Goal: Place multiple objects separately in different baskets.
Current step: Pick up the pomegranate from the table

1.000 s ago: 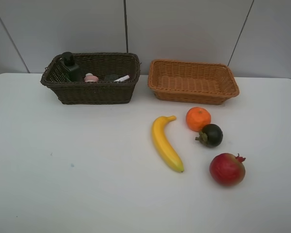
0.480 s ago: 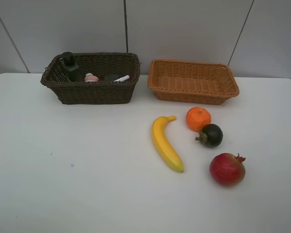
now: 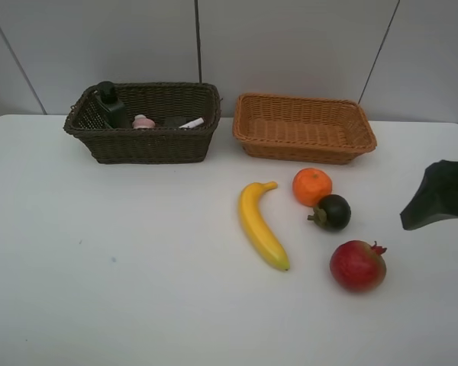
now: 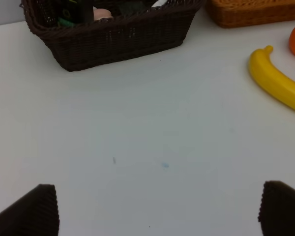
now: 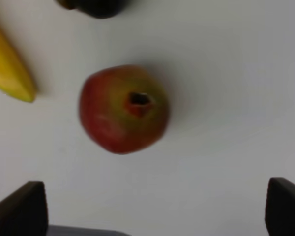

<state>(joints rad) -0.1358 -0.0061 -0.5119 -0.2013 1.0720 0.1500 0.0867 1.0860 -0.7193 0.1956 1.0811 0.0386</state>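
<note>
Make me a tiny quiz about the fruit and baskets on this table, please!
1. True or false: the shallow light orange-brown wicker basket holds fruit.
2. Which fruit does the open right gripper face? A: round red pomegranate; B: green pear; C: lemon.
3. How many fruits lie on the white table?
Key: 1 false; 2 A; 3 four.

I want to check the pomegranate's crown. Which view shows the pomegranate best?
The right wrist view: the pomegranate sits large and central, crown toward the camera. The exterior high view shows it small, crown off to one side; the left wrist view lacks it.
</note>
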